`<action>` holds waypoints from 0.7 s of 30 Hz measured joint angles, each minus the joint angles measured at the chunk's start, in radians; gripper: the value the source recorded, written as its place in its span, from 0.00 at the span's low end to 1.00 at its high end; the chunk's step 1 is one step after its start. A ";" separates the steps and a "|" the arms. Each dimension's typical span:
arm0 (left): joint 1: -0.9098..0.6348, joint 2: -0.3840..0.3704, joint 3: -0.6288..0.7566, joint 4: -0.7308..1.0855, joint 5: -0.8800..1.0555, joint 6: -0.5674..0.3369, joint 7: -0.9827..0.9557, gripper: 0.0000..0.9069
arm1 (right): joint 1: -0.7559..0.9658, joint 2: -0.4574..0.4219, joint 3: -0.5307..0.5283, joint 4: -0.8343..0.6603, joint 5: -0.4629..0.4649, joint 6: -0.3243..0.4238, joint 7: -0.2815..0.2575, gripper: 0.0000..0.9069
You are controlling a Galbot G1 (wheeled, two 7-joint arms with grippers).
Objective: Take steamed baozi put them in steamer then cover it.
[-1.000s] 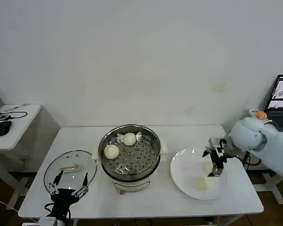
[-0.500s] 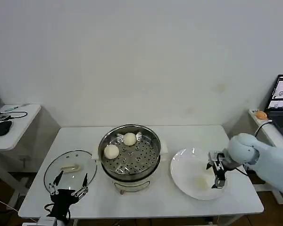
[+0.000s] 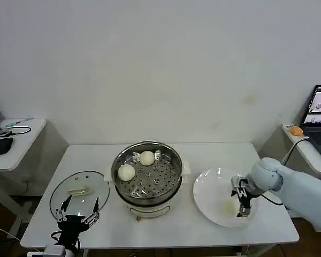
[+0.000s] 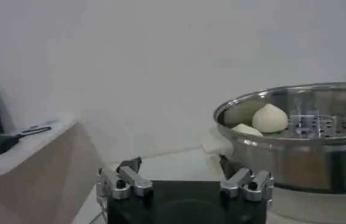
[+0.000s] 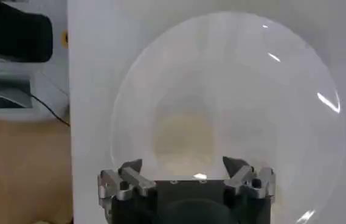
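Steamer (image 3: 147, 174): steel pot standing mid-table (image 3: 166, 227), uncovered, perforated tray inside. This is the landmark for all entries below.

Baozi in steamer: two. One (image 3: 127, 172) lies on the tray at the steamer's left side; the other (image 3: 147, 158) lies toward its far wall. Both also seen over the rim from the left wrist camera (image 4: 270, 118).

Baozi on plate: one (image 3: 227, 207), pale against the white, to the steamer's right. A second bun cannot be made out; it may sit under the right gripper. The right wrist camera shows a pale rounded shape (image 5: 183, 139) ahead of the fingers, in the plate's middle.

Plate (image 3: 206, 201): flat, white, round, just right of the steamer, apart from it.

Cover (image 3: 79, 193): glass lid lying flat on the table, just left of the steamer, handle (image 3: 79, 190) up.

Right gripper (image 3: 242, 202): low over the plate, right of the steamer, beside the visible bun. Fingers spread wide, nothing between them (image 5: 188, 173).

Left gripper (image 3: 76, 211): at the table's near edge, left of the steamer, over the cover's near rim. Fingers spread wide, empty (image 4: 185, 176).

Side table (image 3: 13, 140): far left of the steamer, holding a mouse (image 3: 3, 145).
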 measured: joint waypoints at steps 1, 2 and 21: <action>-0.001 0.000 0.000 0.003 0.000 0.000 0.000 1.00 | -0.002 0.005 0.000 -0.006 -0.002 0.001 0.002 1.00; -0.003 0.000 0.000 0.005 0.000 0.000 -0.001 1.00 | -0.003 0.010 0.000 -0.012 -0.004 0.001 0.003 1.00; -0.020 0.000 0.002 0.033 -0.001 0.000 0.000 1.00 | -0.018 0.058 -0.009 -0.067 -0.013 0.001 0.017 0.68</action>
